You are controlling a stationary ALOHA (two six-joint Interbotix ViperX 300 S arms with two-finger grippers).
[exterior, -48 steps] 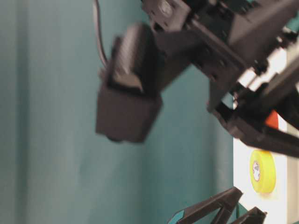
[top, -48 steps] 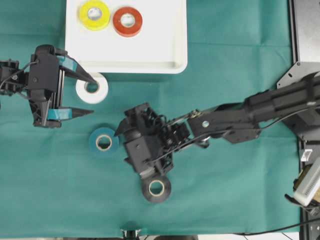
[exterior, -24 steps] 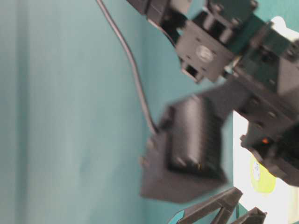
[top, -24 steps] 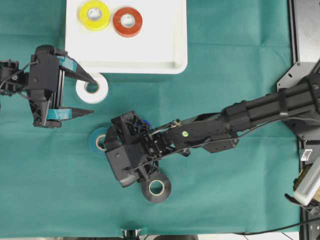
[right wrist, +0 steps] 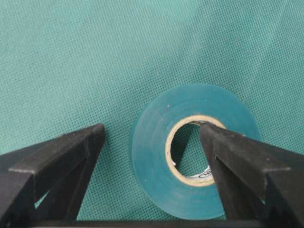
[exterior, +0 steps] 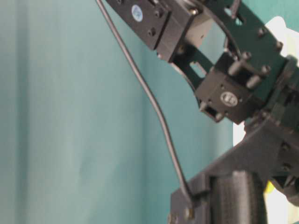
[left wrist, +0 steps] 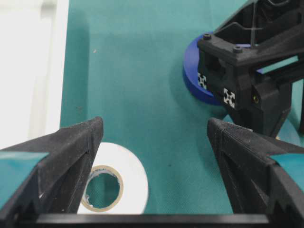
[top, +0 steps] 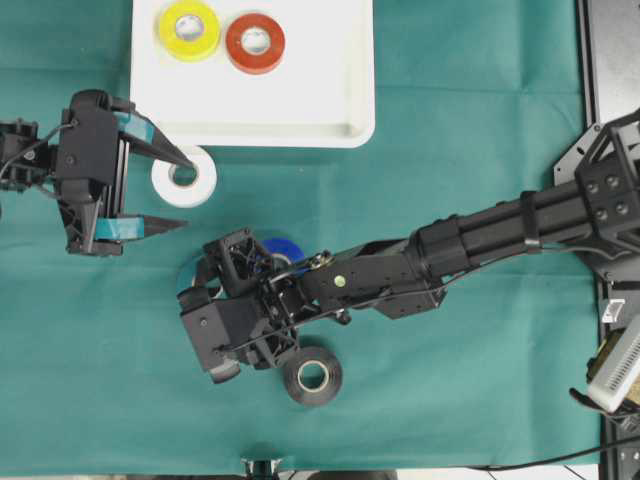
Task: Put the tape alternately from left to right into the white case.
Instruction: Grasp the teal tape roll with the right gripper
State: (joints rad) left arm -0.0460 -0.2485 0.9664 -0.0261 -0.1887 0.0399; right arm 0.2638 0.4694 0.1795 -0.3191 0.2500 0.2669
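We see the white case (top: pixel 330 110) at the top of the overhead view, resting on the green cloth (top: pixel 450 380) that covers the counter. Two rolls lie flat inside it near its upper left corner: the yellow roll (top: pixel 189 29) and, just beside it to the right, the red roll (top: pixel 255 43).

The white roll (top: pixel 185 177) lies on the cloth just below the case's lower left corner. The left gripper (top: pixel 180 190) sits there with its jaws spread wide apart; in the left wrist view one finger (left wrist: pixel 71 156) covers the roll's left edge, and the roll (left wrist: pixel 118 175) lies off to the left of the gap rather than centred in it. That finger does not touch it.

The right arm (top: pixel 480 240) reaches across the middle toward the lower left. Its gripper (right wrist: pixel 149 137) points down over the teal roll (right wrist: pixel 194 149), jaws apart: one finger (right wrist: pixel 61 161) stands outside the roll on the left, the other (right wrist: pixel 237 156) comes down at the cardboard core's hole, so the pair straddles the left wall of the ring. The roll lies flat on the cloth, not yet clamped.

The blue roll (top: pixel 278 247) shows just above the right wrist, mostly hidden by it. The black roll (top: pixel 312 375) lies flat just below the wrist.

The table-level view shows arm parts across its upper middle and right, and bare cloth on the left.
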